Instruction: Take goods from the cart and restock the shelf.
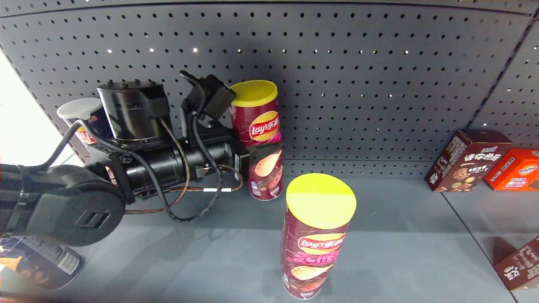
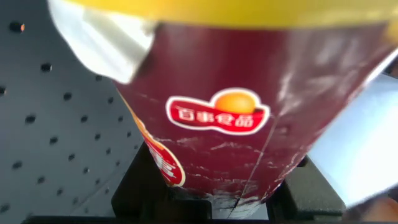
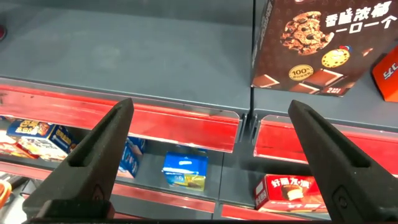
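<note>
The left gripper [image 1: 264, 162] has its fingers clamped low on the can [image 1: 254, 120], with the pegboard [image 1: 379, 84] just beyond them. The base probably touches the shelf [image 1: 400, 235], but this is unclear. Seat the can upright before you release. Withdraw clear of the second can [image 1: 318, 235] near the fingers. The right gripper [image 3: 211, 106] stands wide, empty.

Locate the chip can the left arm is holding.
Head view, left of centre: the maroon yellow-lidded cylindrical chip can is upright near the grey pegboard wall, gripped in the left tool, behind a matching free-standing can.
</note>
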Robot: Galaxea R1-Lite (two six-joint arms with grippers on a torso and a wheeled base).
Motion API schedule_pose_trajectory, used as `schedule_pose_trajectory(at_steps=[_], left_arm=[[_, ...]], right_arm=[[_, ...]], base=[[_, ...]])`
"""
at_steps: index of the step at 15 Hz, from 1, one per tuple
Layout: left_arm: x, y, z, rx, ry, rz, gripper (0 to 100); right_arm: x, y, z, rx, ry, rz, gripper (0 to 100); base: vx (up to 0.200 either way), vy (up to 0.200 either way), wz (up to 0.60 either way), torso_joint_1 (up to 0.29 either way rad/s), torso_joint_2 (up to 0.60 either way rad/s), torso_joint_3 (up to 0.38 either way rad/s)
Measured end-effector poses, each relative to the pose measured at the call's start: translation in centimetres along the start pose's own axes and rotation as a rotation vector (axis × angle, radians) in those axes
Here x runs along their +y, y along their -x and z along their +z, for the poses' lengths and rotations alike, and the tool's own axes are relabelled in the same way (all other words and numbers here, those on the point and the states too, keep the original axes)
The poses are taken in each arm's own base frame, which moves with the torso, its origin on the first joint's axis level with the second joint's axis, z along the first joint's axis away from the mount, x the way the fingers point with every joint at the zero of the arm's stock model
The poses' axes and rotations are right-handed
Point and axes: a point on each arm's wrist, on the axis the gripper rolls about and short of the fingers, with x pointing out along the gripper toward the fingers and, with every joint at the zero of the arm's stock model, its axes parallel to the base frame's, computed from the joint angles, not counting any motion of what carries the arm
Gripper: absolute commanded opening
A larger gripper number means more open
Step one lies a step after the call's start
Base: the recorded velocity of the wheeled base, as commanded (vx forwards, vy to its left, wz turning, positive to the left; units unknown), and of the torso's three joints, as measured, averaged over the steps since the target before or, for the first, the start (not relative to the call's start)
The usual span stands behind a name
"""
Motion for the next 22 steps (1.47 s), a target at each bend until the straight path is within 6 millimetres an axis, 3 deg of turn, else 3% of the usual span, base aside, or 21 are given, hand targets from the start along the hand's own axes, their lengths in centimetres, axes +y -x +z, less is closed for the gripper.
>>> schedule_pose_trajectory(at_steps=[10,22], left_arm=[[0.2,-4.8,-1.3,0.002,-0.003,-0.05,0],[0.5,-6.8,-3.7,0.044,-0.012,-0.061,0]], right_arm=[[0.0,0.0,0.0,0.001,0.0,0.0,100],[0.0,0.0,0.0,0.001,0.0,0.0,100]], base=[[0.0,0.0,0.0,0.0,0.0,0.0],[0.0,0.0,0.0,0.0,0.0,0.0]])
